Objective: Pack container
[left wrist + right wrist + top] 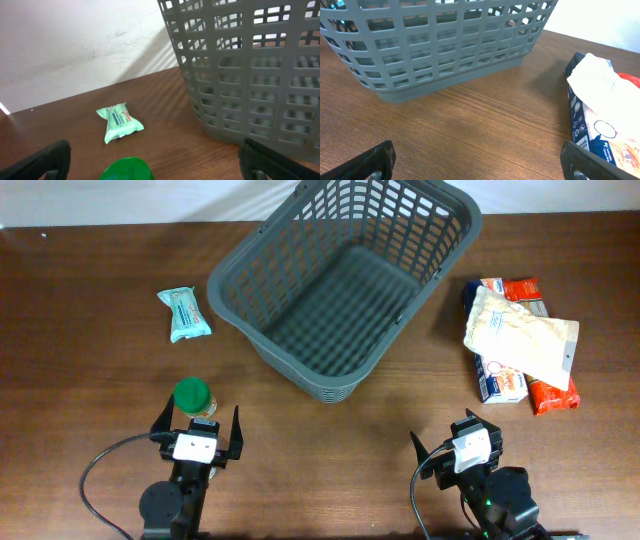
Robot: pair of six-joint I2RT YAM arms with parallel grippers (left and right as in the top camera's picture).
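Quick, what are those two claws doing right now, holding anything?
Left gripper: open, holding nothing.
Right gripper: open, holding nothing.

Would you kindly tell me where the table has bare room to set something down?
Bare wood lies between the container and the right gripper, stretching left to the green-lidded jar, which crowds the left gripper. The left edge beyond the wipes pack is free too. The packet pile fills the right side.
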